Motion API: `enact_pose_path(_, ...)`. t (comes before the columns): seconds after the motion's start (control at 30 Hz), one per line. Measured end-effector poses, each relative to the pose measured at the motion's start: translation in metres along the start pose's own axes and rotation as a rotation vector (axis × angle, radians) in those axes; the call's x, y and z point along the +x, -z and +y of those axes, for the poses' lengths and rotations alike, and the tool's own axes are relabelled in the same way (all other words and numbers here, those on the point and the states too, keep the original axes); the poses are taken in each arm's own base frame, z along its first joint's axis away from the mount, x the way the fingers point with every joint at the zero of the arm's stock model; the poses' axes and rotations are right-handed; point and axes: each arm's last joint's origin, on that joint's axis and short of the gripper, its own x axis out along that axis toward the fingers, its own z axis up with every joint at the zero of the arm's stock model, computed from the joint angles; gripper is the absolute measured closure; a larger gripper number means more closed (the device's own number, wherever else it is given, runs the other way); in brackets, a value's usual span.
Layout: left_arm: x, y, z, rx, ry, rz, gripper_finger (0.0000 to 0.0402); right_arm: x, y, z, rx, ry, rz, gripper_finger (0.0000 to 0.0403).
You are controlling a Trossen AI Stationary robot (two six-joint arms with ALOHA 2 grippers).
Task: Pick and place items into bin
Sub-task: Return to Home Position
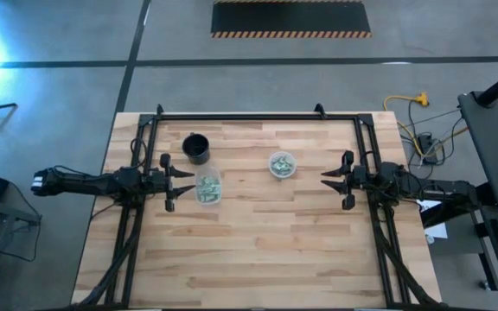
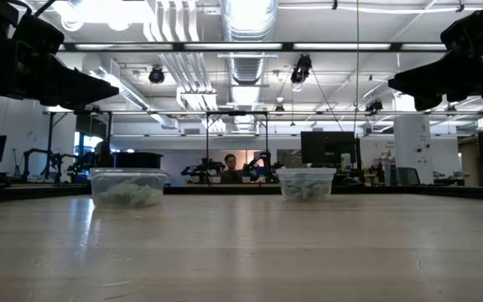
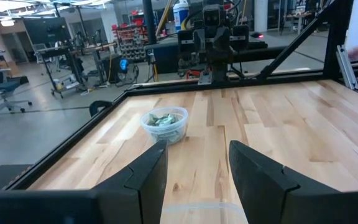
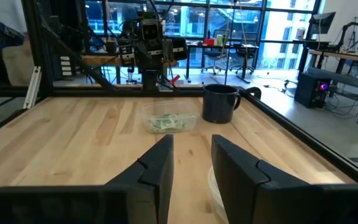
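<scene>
- Evidently the items [image 3: 164, 119] – small pale green-and-white crinkled packets – are heaped in two clear bins; none can be made out loose on the table [image 1: 275, 250].
- The left bin [image 2: 128, 171] is found just in front of the left gripper [image 1: 178, 183], with a black cup [image 1: 196, 148] close behind it; the right bin [image 2: 306, 170] is set nearer mid-table, short of the right gripper [image 1: 334, 180].
- Both grippers are held above the wood at opposite ends of the table, facing each other; the fingers of each are spread apart and nothing is gripped between them.
- The sorting is judged finished or nearly so, the arms being drawn back to rest.
- The packets are judged very light, thin and soft – easily crumpled, easily nudged aside. A packet would best be pinched across its flat middle, from above, with the fingers closed gently.
</scene>
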Motion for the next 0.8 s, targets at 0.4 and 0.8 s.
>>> enact_pose_path(0.4, 0.0000, 0.0000, 0.0000, 0.000, 0.000, 0.000, 0.0246, 0.0000, 0.0000, 0.0000, 0.000, 0.000, 0.000, 0.0316)
enact_pose_path(0.8, 0.0000, 0.0000, 0.0000, 0.000, 0.000, 0.000, 0.0246, 0.0000, 0.0000, 0.0000, 0.000, 0.000, 0.000, 0.0310)
